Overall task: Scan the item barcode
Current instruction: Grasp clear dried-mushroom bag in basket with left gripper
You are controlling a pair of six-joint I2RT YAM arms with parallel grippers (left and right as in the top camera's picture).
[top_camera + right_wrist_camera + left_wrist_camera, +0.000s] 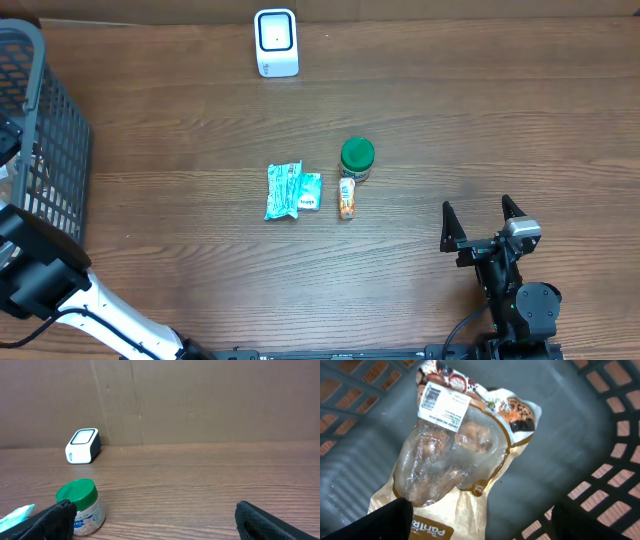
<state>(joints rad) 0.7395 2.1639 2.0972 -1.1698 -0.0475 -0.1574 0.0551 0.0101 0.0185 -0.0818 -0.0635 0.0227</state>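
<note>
Basket (45, 130) sits at table's far-left edge, partly cut off by the frame; left arm reaches into it, so left gripper is hidden from overhead. Wrist cam shows left gripper (482, 522) w/ jaws spread wide, only the two dark fingertips (387, 522) in view at bottom corners, holding nothing. Below it lies a snack bag (452, 455) flat on the basket floor, white barcode label (445, 402) facing up (print too small to read); bag's lower end is cut off.

Right gripper (480, 228) rests near-right on the wooden table (480, 120), jaws wide, empty. Scanner (276, 42) stands at far edge. Mid-table: green-lidded jar (357, 158), small orange tube (347, 198) just beside it, teal packets (291, 190) to its left, text blurred.
</note>
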